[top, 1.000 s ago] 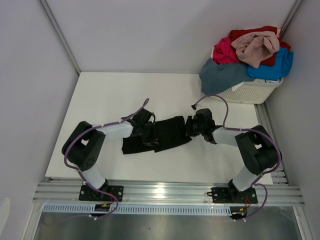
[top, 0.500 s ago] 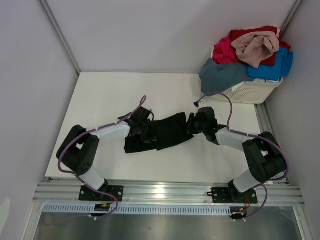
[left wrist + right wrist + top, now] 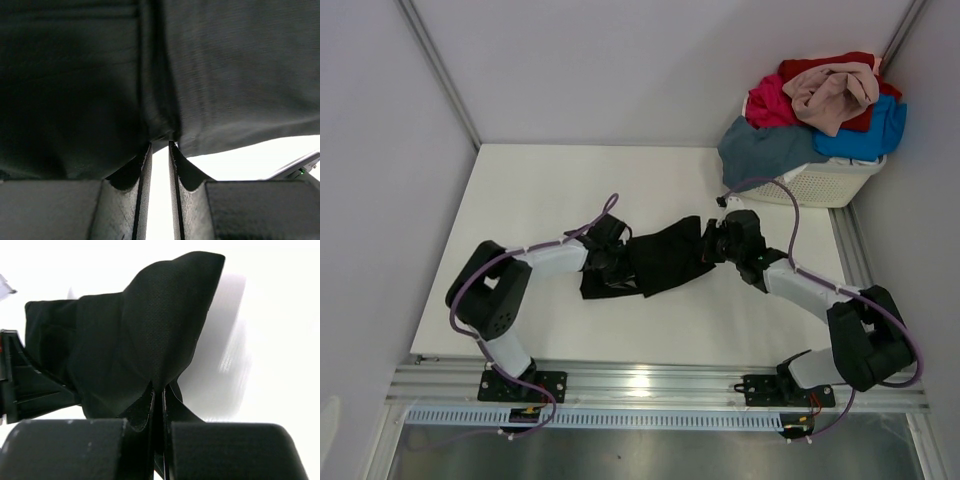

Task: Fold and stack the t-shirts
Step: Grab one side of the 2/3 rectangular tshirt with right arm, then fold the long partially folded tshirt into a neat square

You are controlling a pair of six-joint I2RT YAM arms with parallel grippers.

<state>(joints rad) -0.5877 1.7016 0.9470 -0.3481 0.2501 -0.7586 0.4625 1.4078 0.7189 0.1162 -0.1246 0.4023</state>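
Note:
The black t-shirt (image 3: 658, 262) lies bunched on the white table between my two grippers. My left gripper (image 3: 611, 256) is at its left side. In the left wrist view the fingers (image 3: 141, 170) stand close together, with a fold of the black t-shirt (image 3: 225, 75) pinched at their tips. My right gripper (image 3: 714, 246) is at the shirt's right end. In the right wrist view it (image 3: 158, 391) is shut on a raised fold of the black t-shirt (image 3: 150, 330).
A white slotted basket (image 3: 825, 186) stands at the back right corner. It is piled with beige-pink (image 3: 835, 95), red (image 3: 820, 66), magenta (image 3: 770, 103), bright blue (image 3: 872, 135) and slate grey-blue (image 3: 765, 150) shirts. White walls enclose the table.
The right gripper has moved up and a little to the right with the black t-shirt, which has shifted right on the table. The right arm has stretched out further.

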